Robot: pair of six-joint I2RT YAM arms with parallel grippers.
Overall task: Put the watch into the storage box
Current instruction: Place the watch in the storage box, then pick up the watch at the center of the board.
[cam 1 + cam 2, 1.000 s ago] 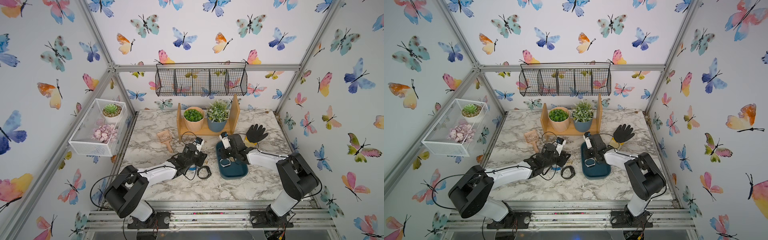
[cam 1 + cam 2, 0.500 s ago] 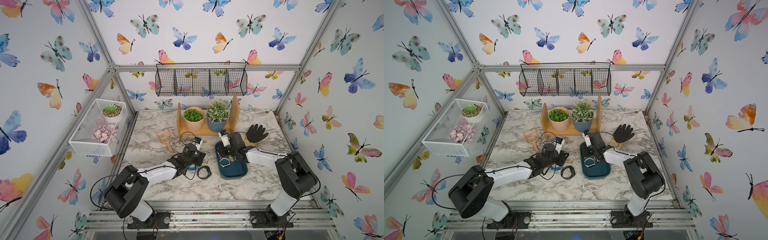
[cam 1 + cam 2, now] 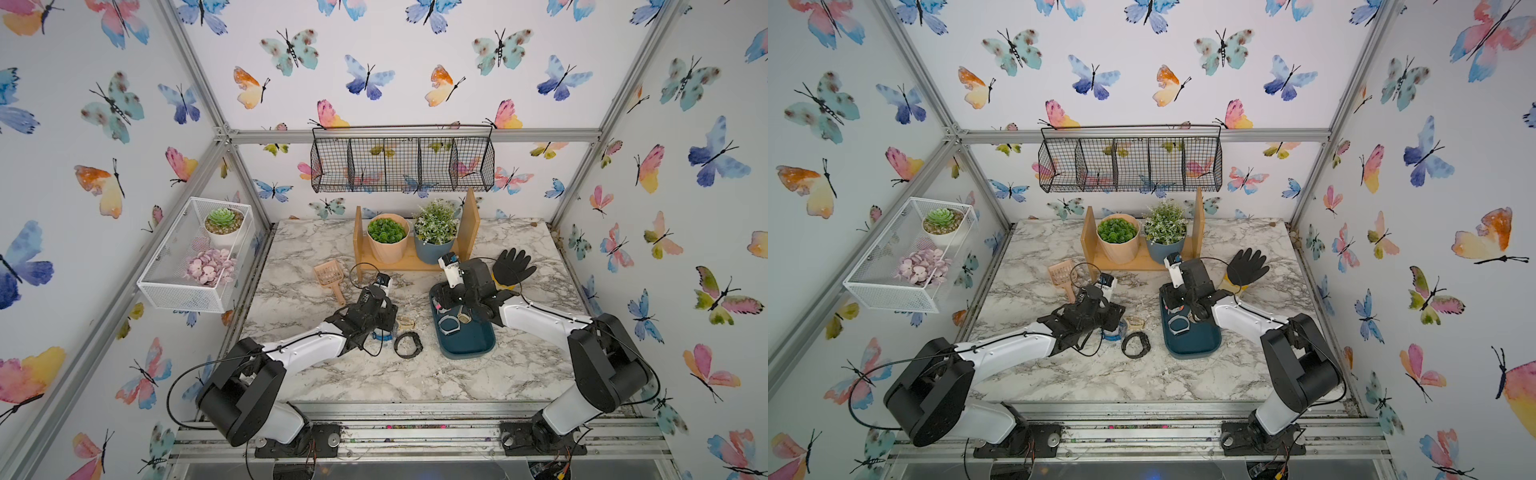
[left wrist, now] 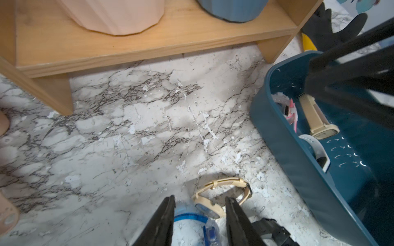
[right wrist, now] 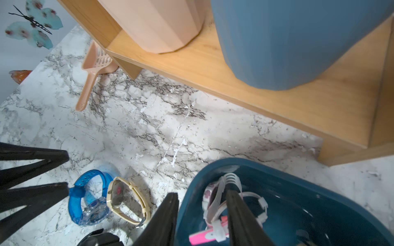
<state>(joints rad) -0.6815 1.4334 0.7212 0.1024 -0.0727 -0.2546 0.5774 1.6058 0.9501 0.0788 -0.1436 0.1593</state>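
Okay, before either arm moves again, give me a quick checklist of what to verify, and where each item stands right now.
1. Right gripper open: ok, jaws stand apart over the storage box.
2. White and pink watch inside the box: ok.
3. Its strap free of the right jaws for lifting away: cannot tell, it lies between them.
4. Left gripper open and over a target: ok, above the blue watch and beige watch.
5. All watches boxed: not ok, blue, beige and black watch lie on the table.
6. Room left in the box: ok, bare floor shows.
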